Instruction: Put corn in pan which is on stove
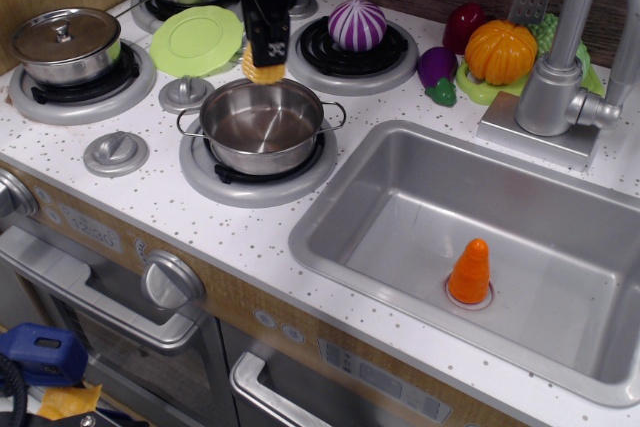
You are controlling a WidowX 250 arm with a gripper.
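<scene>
Toy play kitchen: speckled stove (150,197), sink (480,237), faucet (575,47).

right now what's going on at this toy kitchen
A single robot arm's black gripper holds a small bumpy yellow-orange toy corn piece just above the back rim of the shiny round steel pan with wire loop handles. The pan sits empty on the front burner of the white speckled toy stove. The corn is not in the pan yet. An orange cone stands in the steel sink, untouched.
</scene>
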